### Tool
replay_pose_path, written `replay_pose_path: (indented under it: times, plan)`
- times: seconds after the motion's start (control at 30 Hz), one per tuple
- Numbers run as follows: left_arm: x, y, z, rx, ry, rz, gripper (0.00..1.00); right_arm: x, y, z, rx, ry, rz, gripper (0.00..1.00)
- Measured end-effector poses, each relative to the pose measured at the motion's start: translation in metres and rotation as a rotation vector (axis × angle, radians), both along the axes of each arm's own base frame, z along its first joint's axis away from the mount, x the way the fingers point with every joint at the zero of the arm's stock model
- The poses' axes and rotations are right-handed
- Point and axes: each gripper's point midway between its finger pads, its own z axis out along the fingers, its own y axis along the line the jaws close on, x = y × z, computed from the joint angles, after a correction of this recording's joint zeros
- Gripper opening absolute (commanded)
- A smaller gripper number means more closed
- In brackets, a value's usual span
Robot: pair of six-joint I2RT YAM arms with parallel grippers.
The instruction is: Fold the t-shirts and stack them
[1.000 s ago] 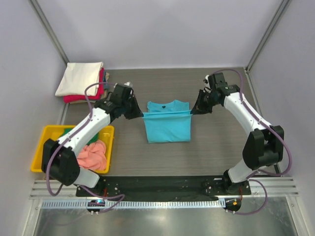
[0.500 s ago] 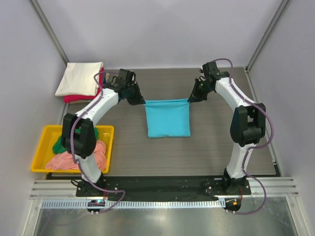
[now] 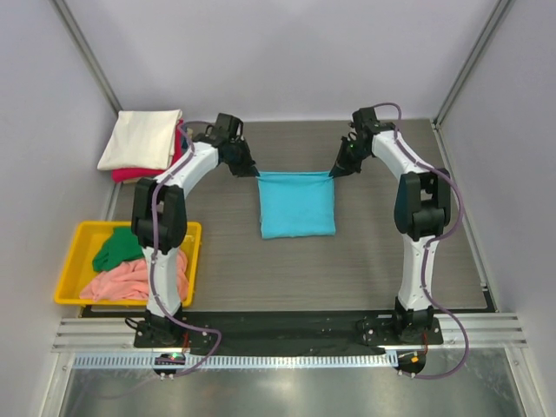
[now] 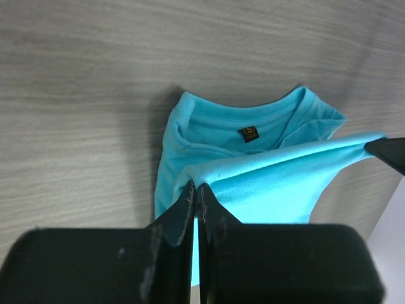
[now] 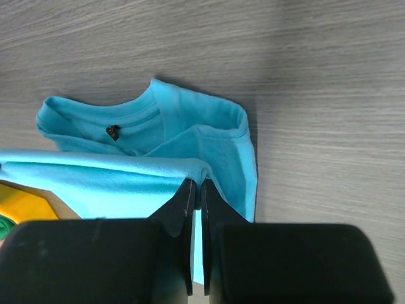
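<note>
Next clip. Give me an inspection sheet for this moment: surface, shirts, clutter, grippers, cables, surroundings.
Surface: grey wood-grain table, no marks seen.
Job's things: turquoise shirt mid-table, half folded, one edge lifted and stretched above the collar; cream shirt folded on top of red shirt at the far left; green shirt and pink shirt crumpled in the yellow tray.
Clutter: nothing seen.
Grippers: left gripper and right gripper each shut on one end of the lifted turquoise edge.
Cables: purple cables loop along both arms, clear of the cloth.
Surroundings: plain grey walls, metal posts; nothing else seen.
</note>
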Motion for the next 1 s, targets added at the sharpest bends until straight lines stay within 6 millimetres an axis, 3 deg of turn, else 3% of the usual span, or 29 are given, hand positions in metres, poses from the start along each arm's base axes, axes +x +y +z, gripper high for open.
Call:
replay_pose_path:
  times: [0.27, 0.37, 0.47, 0.5, 0.63, 0.7, 0.8, 0.9, 1.0]
  plan:
    - [0.024, -0.007, 0.002, -0.008, -0.018, -0.010, 0.01, 0.009, -0.006, 0.001, 0.001, -0.008, -0.021, 0.01]
    - [0.034, -0.011, -0.004, -0.014, -0.013, -0.015, 0.06, 0.016, -0.010, 0.003, -0.002, -0.019, -0.038, 0.01]
    - [0.046, -0.017, -0.011, -0.030, -0.014, -0.045, 0.28, 0.022, -0.017, -0.002, -0.019, -0.014, -0.070, 0.04]
    - [0.052, -0.020, -0.012, -0.037, -0.022, -0.056, 0.42, 0.024, -0.021, -0.006, -0.028, -0.010, -0.082, 0.05]
    - [0.061, -0.017, -0.013, -0.038, -0.037, -0.075, 0.59, 0.039, -0.037, -0.031, -0.056, 0.023, -0.141, 0.08]
    - [0.056, -0.012, -0.009, -0.031, -0.042, -0.072, 0.62, 0.044, -0.045, -0.045, -0.060, 0.047, -0.174, 0.34]
    - [0.041, -0.004, -0.001, -0.027, -0.073, -0.067, 0.63, 0.055, -0.052, -0.057, -0.046, 0.058, -0.198, 0.57]
    - [0.028, 0.001, 0.008, -0.038, -0.104, -0.065, 0.63, 0.065, -0.062, -0.054, -0.067, 0.024, -0.221, 0.66]
    - [0.027, -0.002, 0.012, -0.075, -0.160, -0.079, 0.62, 0.067, -0.067, -0.053, -0.085, 0.013, -0.230, 0.67]
